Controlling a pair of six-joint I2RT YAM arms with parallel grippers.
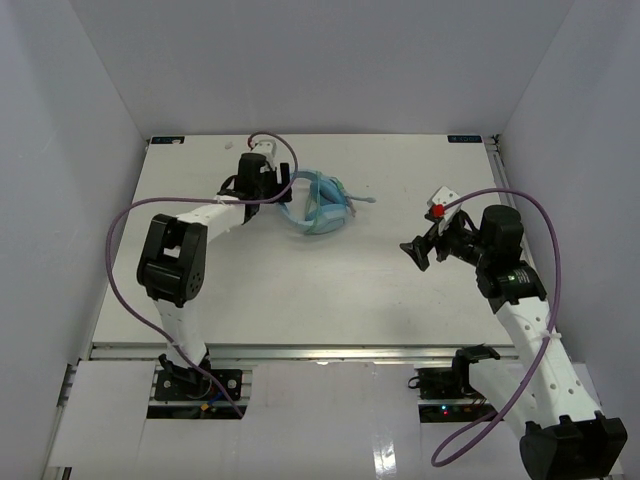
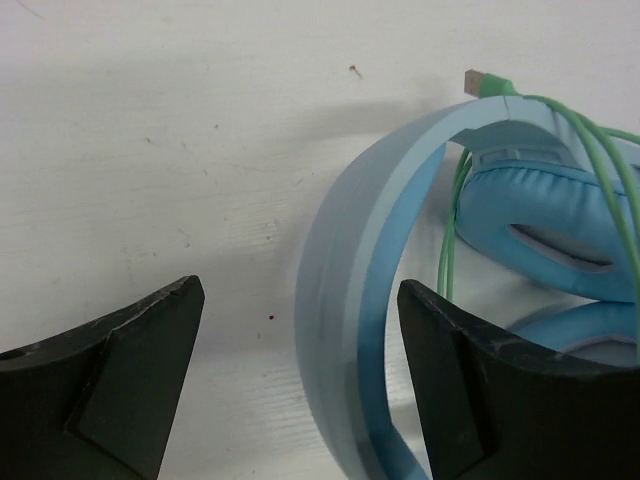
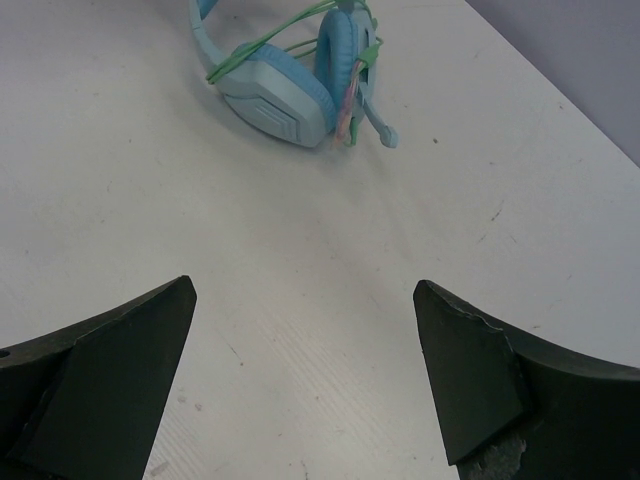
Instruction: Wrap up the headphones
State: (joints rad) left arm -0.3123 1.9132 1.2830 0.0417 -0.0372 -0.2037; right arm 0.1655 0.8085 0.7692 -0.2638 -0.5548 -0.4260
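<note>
The light blue headphones (image 1: 318,205) lie on the white table (image 1: 300,290) at the back centre, ear cups folded together. The thin green cable (image 2: 450,240) is looped over the headband (image 2: 345,300) and the padded ear cup (image 2: 540,225), its plug (image 2: 485,82) poking out at the top. My left gripper (image 1: 283,190) is open and straddles the headband (image 2: 300,288), with a gap to each finger. Off to the right, my right gripper (image 1: 420,250) hangs open over bare table (image 3: 305,290), facing the headphones (image 3: 285,95) from a distance.
Purple robot cables (image 1: 115,260) arc beside both arms. A short microphone boom (image 3: 380,125) sticks out of the headphones toward the right. Grey walls (image 1: 60,150) enclose the table on three sides, and the arm bases (image 1: 190,380) stand at its near edge.
</note>
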